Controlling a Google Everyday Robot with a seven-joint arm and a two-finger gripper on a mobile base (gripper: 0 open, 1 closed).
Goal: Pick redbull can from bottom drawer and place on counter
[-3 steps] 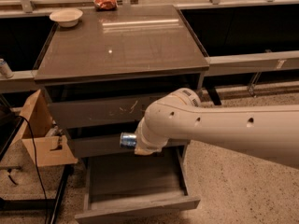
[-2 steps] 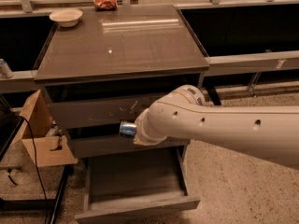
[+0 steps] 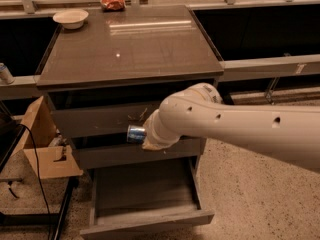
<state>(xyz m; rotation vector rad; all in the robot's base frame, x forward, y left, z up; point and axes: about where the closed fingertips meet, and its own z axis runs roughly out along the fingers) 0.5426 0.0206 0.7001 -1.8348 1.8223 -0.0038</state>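
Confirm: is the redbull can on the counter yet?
No, the gripper holds the redbull can over the open bottom drawer, below the counter.

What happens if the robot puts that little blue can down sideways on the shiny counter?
It would probably roll: the redbull can is round, and the gripper, in front of the drawers, holds it sideways. The counter looks glossy, so it might slide too. Stood on a flat end it should stay, though being slim it could tip.

Dim warm indoor light, white glare streaks on counter (image 3: pixel 165 54), gripper (image 3: pixel 145 136) in shade before drawer fronts (image 3: pixel 100 121)
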